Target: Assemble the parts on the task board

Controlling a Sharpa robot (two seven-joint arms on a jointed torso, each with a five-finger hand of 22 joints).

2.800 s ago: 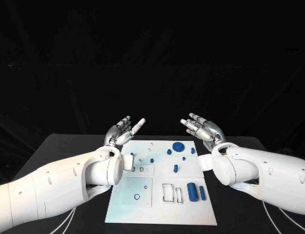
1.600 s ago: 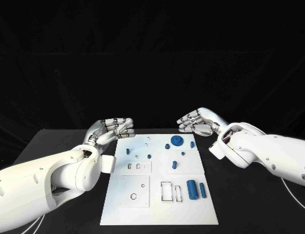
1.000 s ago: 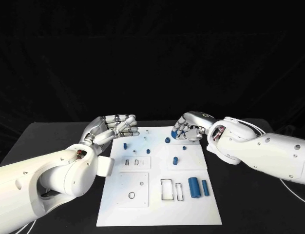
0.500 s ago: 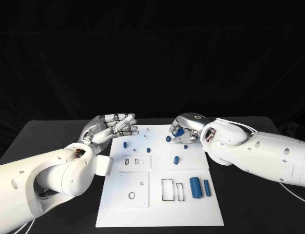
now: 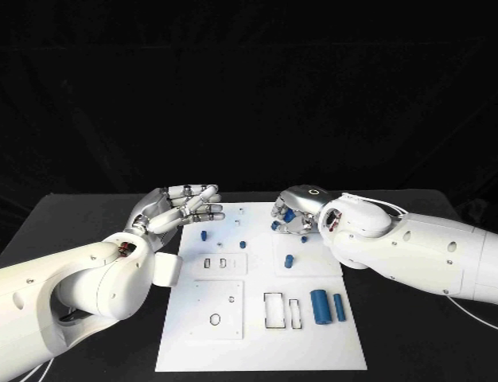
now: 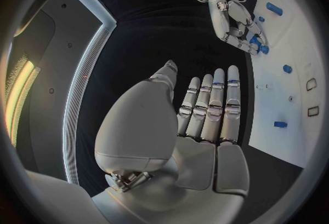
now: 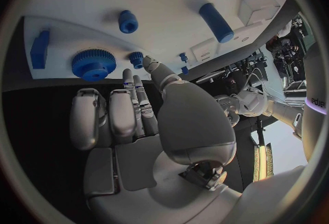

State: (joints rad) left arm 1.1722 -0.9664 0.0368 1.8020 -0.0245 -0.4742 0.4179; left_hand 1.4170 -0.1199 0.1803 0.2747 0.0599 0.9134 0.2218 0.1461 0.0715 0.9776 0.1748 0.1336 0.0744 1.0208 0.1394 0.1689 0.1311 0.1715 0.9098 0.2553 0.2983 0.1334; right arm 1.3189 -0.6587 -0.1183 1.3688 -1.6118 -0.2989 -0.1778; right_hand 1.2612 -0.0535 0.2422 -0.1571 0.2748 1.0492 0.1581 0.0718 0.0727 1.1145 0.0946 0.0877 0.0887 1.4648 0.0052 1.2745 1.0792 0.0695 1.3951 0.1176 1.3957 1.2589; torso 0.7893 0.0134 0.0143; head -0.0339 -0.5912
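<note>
- My right hand (image 5: 293, 212) is low over the far right corner of the task board (image 5: 261, 342), palm down, fingers bent toward the board.
- Right wrist view: my fingertips (image 7: 129, 75) are next to the blue gear (image 7: 92, 63) and a small blue knob (image 7: 136, 58). The knob sits between the thumb and fingertips and they're nearly closed, but I can't tell if that hand holds it. I can't tell if a fingertip touches the gear.
- My left hand (image 5: 183, 208) is up off the surface at the board's far left corner, palm sideways, fingers straight and side by side with a slight curl. It holds nothing. Left wrist view confirms: flat palm, fingers (image 6: 209, 106) extended, nothing in them.
- The board is flat in the middle of the black surface (image 5: 421, 334), long side running away from me.
- Parts on the board: a big blue cylinder (image 5: 319, 305) and a thinner blue pin (image 5: 339, 306) side by side at the near right, just right of a rectangular slot (image 5: 272, 310).
- A short blue peg (image 5: 288, 259) stands mid-board. Small blue pieces (image 5: 204, 235) are at the far left, near my left hand.
- An oval hole (image 5: 215, 319) is at the near left and two small slots (image 5: 215, 263) are mid-left.
</note>
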